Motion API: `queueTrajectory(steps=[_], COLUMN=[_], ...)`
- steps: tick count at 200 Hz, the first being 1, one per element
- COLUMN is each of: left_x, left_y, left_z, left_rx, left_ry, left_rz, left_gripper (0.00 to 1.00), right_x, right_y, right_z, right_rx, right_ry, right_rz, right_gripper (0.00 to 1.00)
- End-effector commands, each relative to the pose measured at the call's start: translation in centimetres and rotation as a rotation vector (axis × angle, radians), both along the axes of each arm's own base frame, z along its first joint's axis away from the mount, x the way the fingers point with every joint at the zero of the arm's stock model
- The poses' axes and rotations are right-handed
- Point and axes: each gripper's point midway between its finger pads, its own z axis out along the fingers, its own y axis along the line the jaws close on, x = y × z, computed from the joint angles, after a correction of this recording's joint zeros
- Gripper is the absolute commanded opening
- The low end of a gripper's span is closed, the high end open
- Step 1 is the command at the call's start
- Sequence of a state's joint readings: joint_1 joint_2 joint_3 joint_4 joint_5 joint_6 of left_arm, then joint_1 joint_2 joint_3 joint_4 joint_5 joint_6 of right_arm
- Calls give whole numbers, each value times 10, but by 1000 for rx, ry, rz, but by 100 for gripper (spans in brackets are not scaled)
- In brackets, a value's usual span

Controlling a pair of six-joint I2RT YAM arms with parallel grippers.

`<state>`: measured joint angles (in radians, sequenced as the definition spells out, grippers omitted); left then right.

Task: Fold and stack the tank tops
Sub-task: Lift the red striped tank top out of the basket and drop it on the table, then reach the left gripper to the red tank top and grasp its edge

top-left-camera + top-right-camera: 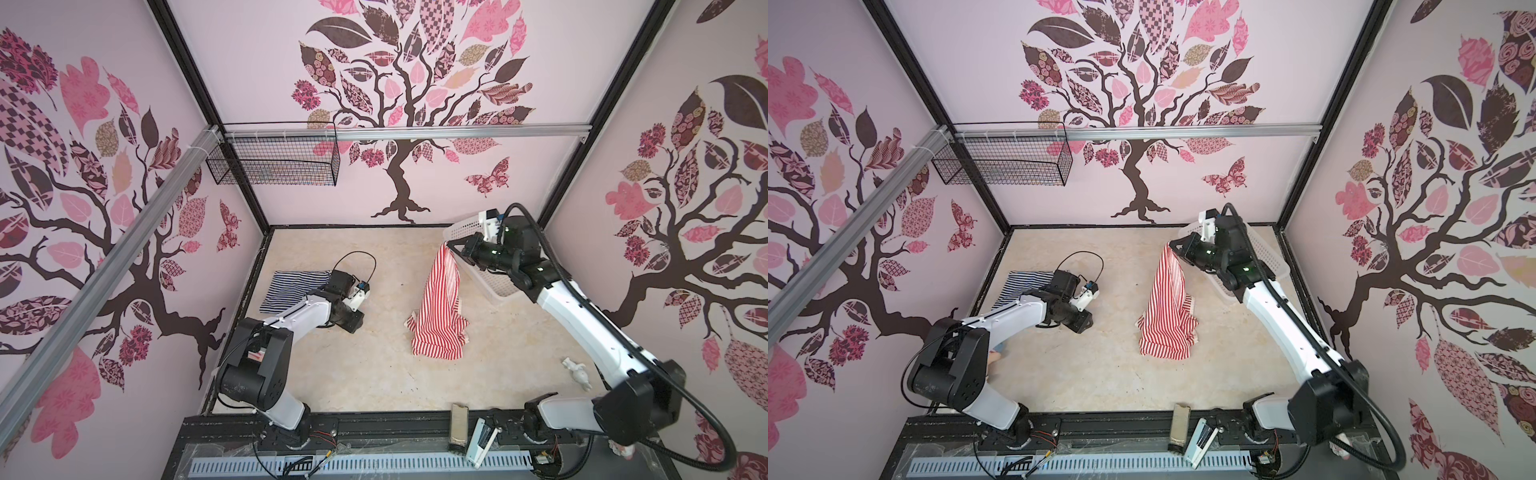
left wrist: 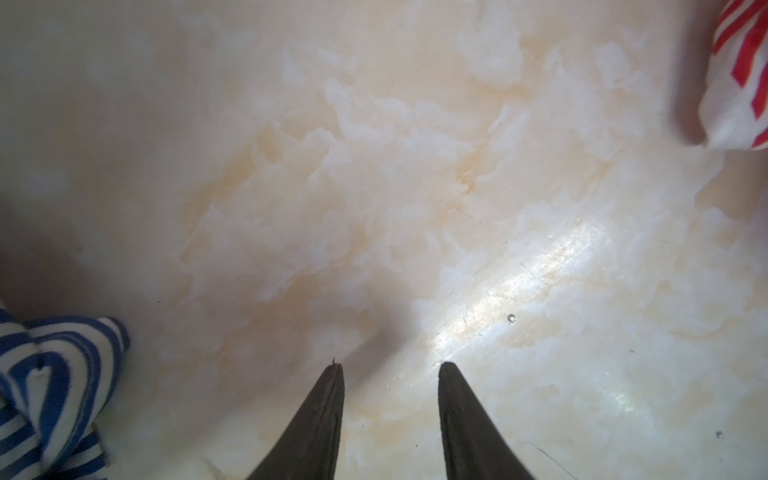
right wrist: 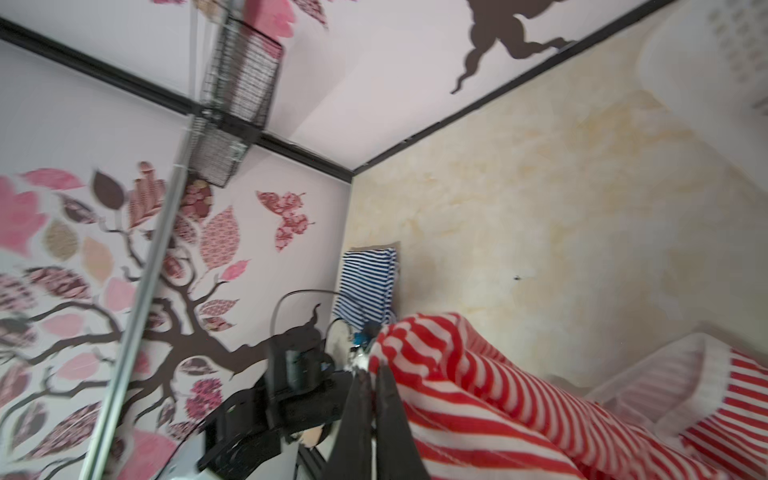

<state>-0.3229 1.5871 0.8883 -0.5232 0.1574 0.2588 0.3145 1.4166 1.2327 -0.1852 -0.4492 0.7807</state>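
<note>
Near rail: along the tabletop's near edge you have a black rail. A tan block (image 1: 458,428) and a white device (image 1: 480,442) lie on it, right of the middle.
White figurine: a small white figurine (image 1: 577,371) lies close to the right edge in the near half, just beside your right arm.
Red-striped tank top: the red-striped tank top (image 1: 436,328) is a little right of the tabletop's middle. Its lower part is bunched on the surface, and the rest is drawn up into a narrow peak that leans toward the far right corner.
Left fingers: your left fingers (image 2: 451,390) are spread, with nothing between them. They point down at bare tabletop between the two tops, nearer the navy one. Whether the tips touch the surface you cannot tell.
Navy-striped tank top: the navy-striped tank top (image 1: 291,289) lies folded flat by the left edge in the far half, partly hidden behind your left wrist in both top views.
Right fingers: your right fingers (image 3: 388,399) are pressed together, pinching the red-striped tank top at its peak and holding that end clear of the tabletop.
White basket: the perforated white basket (image 1: 463,229) sits in the far right corner, just behind your right wrist.
Wire basket: a black wire basket (image 1: 274,162) hangs on the back wall above the far left corner.
</note>
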Motion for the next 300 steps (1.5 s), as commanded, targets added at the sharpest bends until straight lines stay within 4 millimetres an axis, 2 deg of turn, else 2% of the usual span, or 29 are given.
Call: queueTrajectory(steps=[1,21,35,53,69,82,109,125,167,183,212,230,267,300], left_x=[-3,-8,-13,-24,-31,-36,-44,-46,-47,-51,-65,-76,-103,-110], left_y=[0,1,1,-3,-4,-6,-14,-22,-61,-77,-107,-124,-155,-181], left_z=[-2,-3,-6,-13,-18,-22,-23,-17,24,40,62,68,64,63], left_rx=[-4,-1,-2,-9,4,20,46,38,-56,-77,-135,-139,-81,-16], left_ry=[19,24,46,95,114,115,102,87,8,-38,-93,-127,-309,-471], left_rz=[0,-7,-24,-55,-82,-106,-164,-196,-294,-345,-436,-502,-673,-759], left_gripper=[42,42,42,42,42,42,42,42,46,48,50,52,53,54], right_x=[32,61,79,98,110,115,116,114,101,91,73,56,28,17], right_y=[-7,-11,-12,-22,-41,-64,-111,-132,-164,-163,-120,-108,-114,-125], right_z=[-71,-108,-124,-141,-155,-165,-170,-168,-143,-130,-104,-92,-91,-104], right_rx=[-143,-219,-270,-329,-369,-397,-474,-527,-667,-722,-646,-625,-606,-628], right_ry=[88,141,178,225,281,326,372,376,349,331,249,222,214,233], right_rz=[-61,-101,-114,-158,-206,-253,-343,-384,-490,-503,-393,-370,-380,-387], right_gripper=[0,0,0,0,0,0,0,0,0,0,0,0,0,0])
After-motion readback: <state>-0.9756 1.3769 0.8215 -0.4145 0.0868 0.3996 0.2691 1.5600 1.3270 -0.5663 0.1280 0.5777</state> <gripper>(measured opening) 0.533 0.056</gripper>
